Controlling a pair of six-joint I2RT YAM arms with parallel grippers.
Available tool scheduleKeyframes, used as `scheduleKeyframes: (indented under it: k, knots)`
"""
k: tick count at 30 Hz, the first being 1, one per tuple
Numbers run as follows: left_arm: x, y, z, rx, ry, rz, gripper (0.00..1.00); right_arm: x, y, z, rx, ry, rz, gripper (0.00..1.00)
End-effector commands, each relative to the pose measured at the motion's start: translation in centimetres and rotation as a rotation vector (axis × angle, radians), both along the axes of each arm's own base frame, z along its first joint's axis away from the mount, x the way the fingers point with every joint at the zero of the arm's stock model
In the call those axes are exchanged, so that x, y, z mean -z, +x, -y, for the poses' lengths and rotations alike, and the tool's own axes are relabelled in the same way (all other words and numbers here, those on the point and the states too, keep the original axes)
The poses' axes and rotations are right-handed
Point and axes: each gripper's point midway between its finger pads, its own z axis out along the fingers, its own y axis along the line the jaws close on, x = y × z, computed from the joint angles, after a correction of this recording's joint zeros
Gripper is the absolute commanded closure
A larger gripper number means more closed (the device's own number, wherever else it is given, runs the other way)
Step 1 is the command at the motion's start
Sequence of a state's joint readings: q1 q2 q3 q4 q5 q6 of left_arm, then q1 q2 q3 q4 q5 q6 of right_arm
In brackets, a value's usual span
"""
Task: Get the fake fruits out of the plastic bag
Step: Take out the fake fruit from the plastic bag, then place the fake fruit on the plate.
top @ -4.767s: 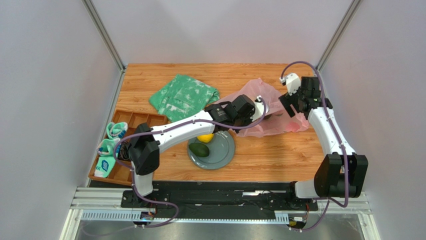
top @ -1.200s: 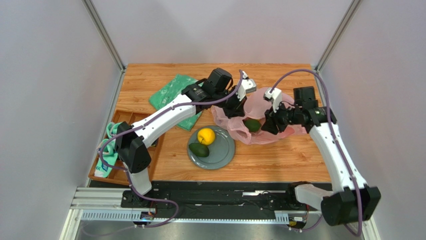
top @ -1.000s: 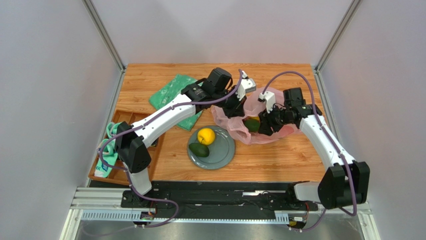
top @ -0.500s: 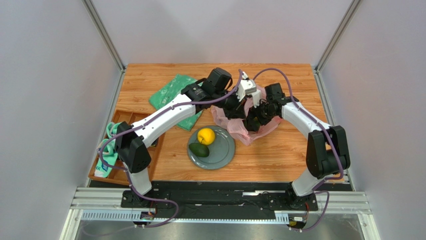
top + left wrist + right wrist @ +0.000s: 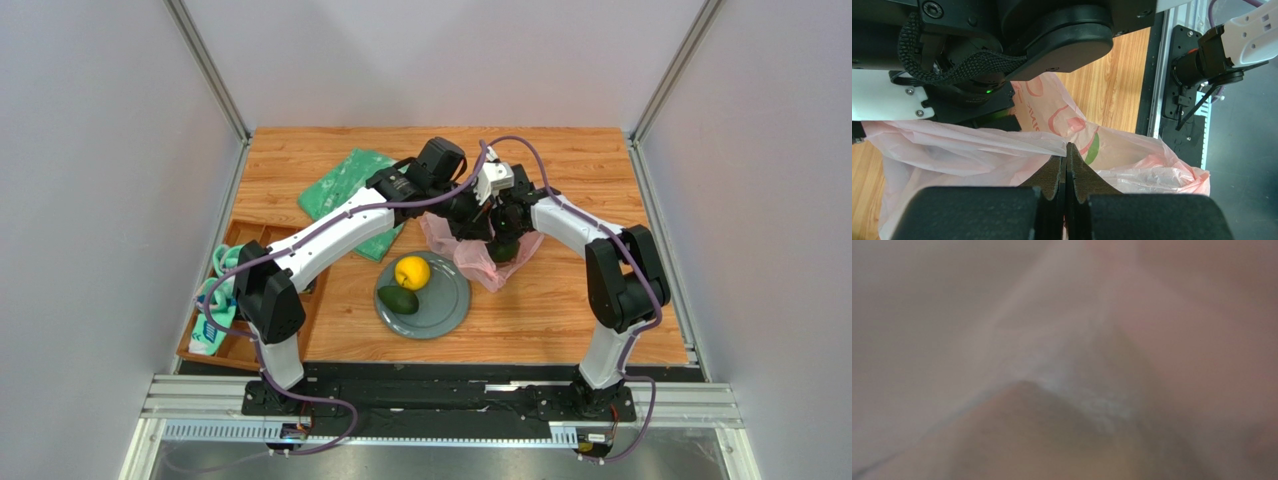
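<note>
While the left gripper is clamping its two fingers flat together on a fold of the plastic bag, the thin pink film is bunching up on either side of the pinch, and the left wrist view is showing peach and green print on the film just beyond the fingertips. From above, the bag is lying crumpled on the wooden table, near the middle of its far half, with both arms converging over it. The right gripper is reaching down into the gathered bag from the right. The top view is hiding its jaws behind the wrist and the film, and the right wrist view is giving nothing but a blurred pink-grey haze pressed close to the lens, so whether it is spread or closed on anything cannot be told. A dark green fruit is lying inside the bag.

Two of the fake fruits are sitting outside the bag on a round grey-green plate, just in front of the bag: a yellow-orange citrus and a dark green avocado, touching each other. A flat green patterned bag is lying to the left, partly under the left arm. A wooden tray is resting at the table's left edge, holding teal items.
</note>
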State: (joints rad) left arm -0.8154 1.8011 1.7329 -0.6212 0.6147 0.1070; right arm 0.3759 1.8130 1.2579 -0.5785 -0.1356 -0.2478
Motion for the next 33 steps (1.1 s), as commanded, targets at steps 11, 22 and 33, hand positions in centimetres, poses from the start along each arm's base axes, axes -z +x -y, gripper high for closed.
scheduleKeyframes:
  k: [11, 22, 33]
  knots:
    - [-2.4, 0.2, 1.0, 0.028, -0.048, 0.066, 1.00, -15.0, -4.6, 1.4, -0.133, 0.131, 0.302, 0.46]
    - [-11.5, 0.8, -4.2, -0.068, -0.134, 0.241, 0.01, -23.4, -14.8, 2.2, -0.284, 0.271, 0.404, 0.46]
    - [-12.7, 0.5, -17.1, -0.415, -0.170, 0.255, 0.01, -34.1, -15.9, -2.0, -0.440, 0.313, 0.544, 0.47]
